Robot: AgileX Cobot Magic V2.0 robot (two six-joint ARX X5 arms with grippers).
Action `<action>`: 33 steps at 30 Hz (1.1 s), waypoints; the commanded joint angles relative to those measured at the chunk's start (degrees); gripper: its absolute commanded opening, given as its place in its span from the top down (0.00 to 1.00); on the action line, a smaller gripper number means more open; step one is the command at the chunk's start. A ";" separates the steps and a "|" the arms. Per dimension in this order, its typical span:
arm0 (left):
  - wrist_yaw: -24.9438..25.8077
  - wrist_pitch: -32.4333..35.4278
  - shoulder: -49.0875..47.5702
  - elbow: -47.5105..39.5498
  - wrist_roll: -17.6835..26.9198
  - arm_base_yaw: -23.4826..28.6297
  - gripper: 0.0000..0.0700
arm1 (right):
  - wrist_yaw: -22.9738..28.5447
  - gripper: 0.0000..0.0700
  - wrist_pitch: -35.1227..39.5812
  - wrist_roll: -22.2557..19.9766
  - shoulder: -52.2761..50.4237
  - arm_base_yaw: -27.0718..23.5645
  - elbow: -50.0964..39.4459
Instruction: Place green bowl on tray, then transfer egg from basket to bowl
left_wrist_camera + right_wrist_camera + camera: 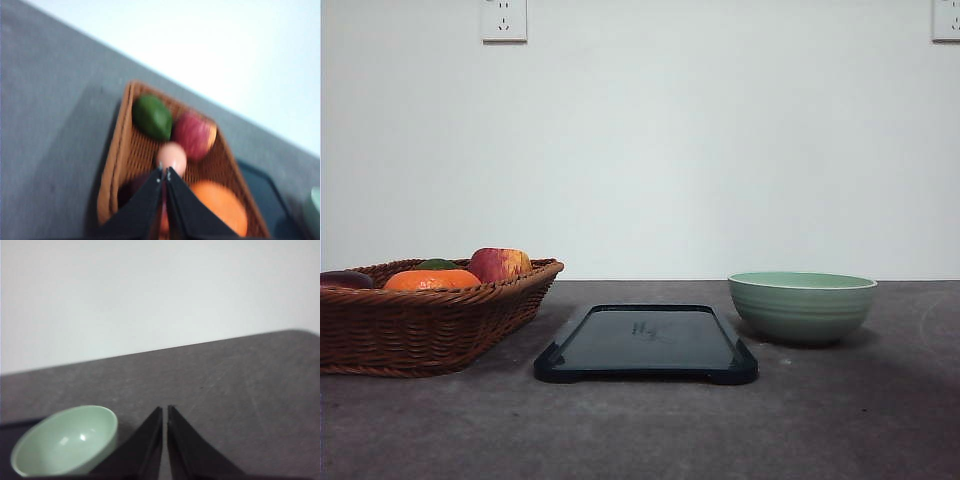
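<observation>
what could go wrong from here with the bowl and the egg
1. The green bowl is round and smooth; gripped at the rim it may slip or tip on the way to the tray.
2. The egg lies packed among an apple, an avocado and an orange in the basket, so the jaws may bump its neighbours.

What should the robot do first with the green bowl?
Probably open the right gripper and reach for the green bowl. The bowl sits on the table beside the tray, not on it, and the gripper's fingers are shut with nothing held.
</observation>
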 commanded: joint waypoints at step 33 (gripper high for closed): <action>3.07 -13.40 30.31 34.59 11.84 0.09 1.00 | -20.05 0.99 -18.84 -6.44 39.94 0.09 37.84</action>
